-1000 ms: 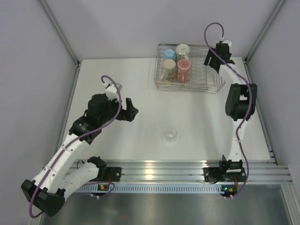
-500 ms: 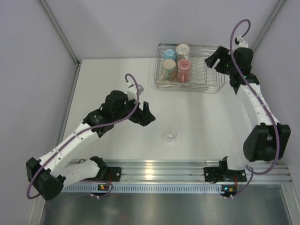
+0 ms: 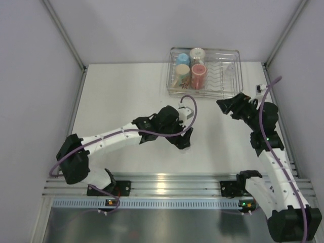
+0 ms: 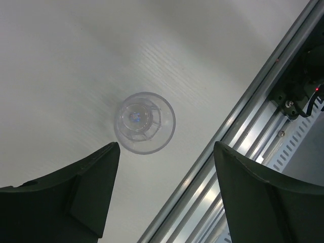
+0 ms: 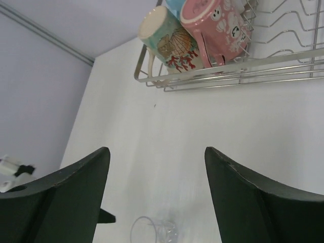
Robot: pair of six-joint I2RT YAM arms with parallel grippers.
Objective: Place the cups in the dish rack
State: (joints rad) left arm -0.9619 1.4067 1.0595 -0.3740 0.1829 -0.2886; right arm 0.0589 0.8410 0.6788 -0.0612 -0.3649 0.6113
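Observation:
A small clear glass [image 4: 145,123] stands upright on the white table. My left gripper [image 4: 166,146] is open just above it, a finger on each side, touching nothing. In the top view my left gripper [image 3: 181,142] covers most of this glass. The glass also shows low in the right wrist view [image 5: 152,230]. The silver wire dish rack [image 3: 238,76] at the back holds a light blue cup [image 3: 182,59], a cream floral mug [image 3: 182,76], a pink mug [image 3: 198,76], another cup [image 3: 197,52] and a clear glass [image 3: 230,68]. My right gripper [image 3: 225,108] is open and empty in front of the rack.
The aluminium rail [image 3: 167,182] runs along the near edge, close to the glass [image 4: 243,136]. Grey walls close in the table at the left, back and right. The rack's front wire rim [image 5: 228,66] lies ahead of the right fingers.
My left arm has swung right across the table to above the clear glass. My right arm has drawn back from the rack toward the near side, leaving a clear glass in the rack.

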